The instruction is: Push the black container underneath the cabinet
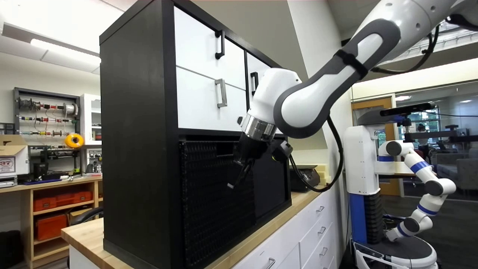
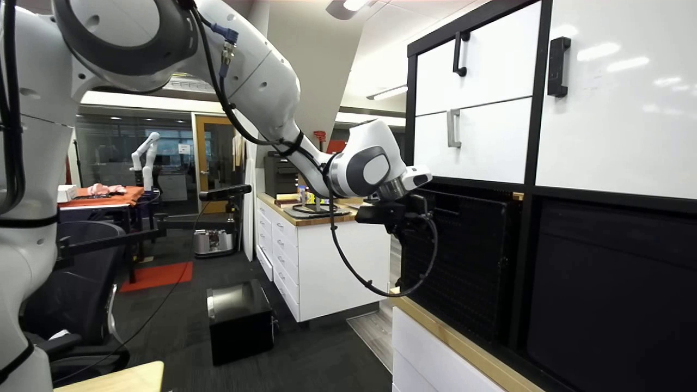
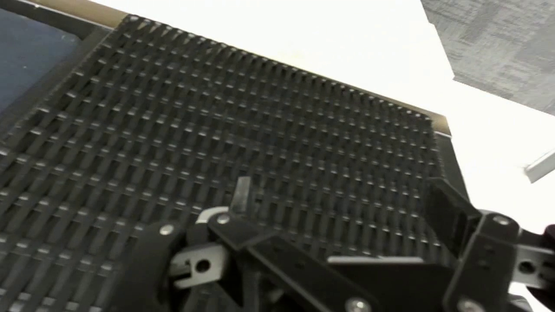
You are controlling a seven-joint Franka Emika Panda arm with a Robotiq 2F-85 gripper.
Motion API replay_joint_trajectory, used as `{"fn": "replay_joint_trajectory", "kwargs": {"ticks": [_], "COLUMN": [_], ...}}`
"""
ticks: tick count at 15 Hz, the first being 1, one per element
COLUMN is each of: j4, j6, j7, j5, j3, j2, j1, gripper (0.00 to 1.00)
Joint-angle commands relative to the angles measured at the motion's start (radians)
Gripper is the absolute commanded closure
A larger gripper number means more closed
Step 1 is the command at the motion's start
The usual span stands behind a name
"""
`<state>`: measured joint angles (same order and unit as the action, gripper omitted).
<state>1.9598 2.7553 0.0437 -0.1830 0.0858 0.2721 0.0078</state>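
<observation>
Jaws apart, facing the black container (image 3: 277,112); it sits low in the cabinet (image 1: 132,130), front protruding; contact unconfirmed; off-centre pushing could skew it, wedging it against the divider (image 2: 526,245).

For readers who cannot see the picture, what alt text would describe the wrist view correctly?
An open gripper in front of a black container whose woven-looking face fills most of the picture; whether they touch is unclear. A wooden counter edge shows beyond that face, and grey floor fills the upper right corner.
</observation>
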Motion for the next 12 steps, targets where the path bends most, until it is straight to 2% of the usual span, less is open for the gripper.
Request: {"fn": "replay_joint_trajectory", "kwargs": {"ticks": [1,4,8,9,12], "j4": [0.059,0.051,0.053,0.014,0.019], "j6": [-0.152,-0.309,-0.479,-0.421,-0.460], "j7": [0.106,0.113,0.081,0.085,0.085], "j5": [0.139,0.191,0.188,0.175,0.175], "j3": [0.045,0.038,0.022,0.021,0.020], "j2": [-0.115,-0.160,-0.201,-0.148,-0.163], "j1": [-0.004,0.014,0.027,0.031,0.032], "gripper": [0.00,0.00,0.00,0.00,0.00]}}
